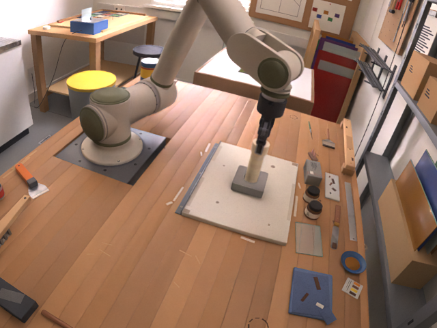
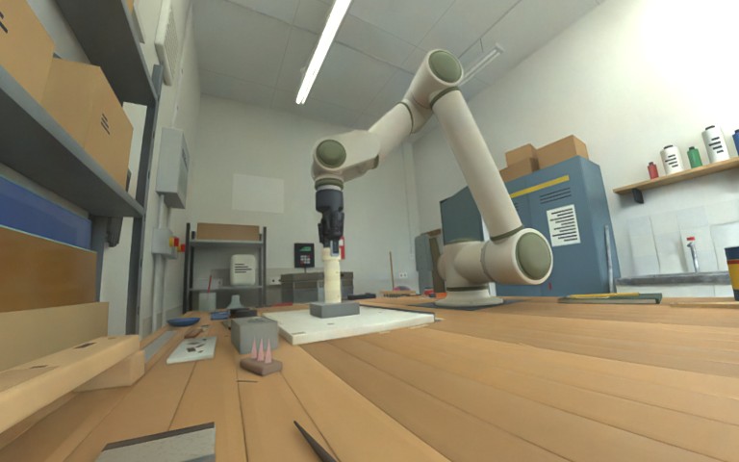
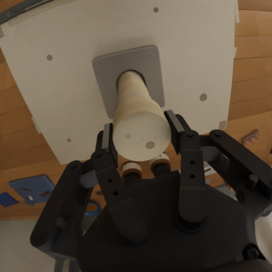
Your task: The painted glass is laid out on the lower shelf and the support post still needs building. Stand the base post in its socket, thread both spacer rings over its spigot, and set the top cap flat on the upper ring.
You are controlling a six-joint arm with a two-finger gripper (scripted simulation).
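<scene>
My gripper points straight down over the white board in the middle of the bench. The cream top cap is held between its closed fingers, at the top of the upright stack. Below the cap the cream column of rings and base post stands in the grey socket block. The seams between the stacked pieces are faint, and I cannot tell if the cap rests on the upper ring.
Two small jars stand right of the board, with a grey block, a glass pane, a blue dish and a blue tray. A wooden rail runs along the bench's right edge.
</scene>
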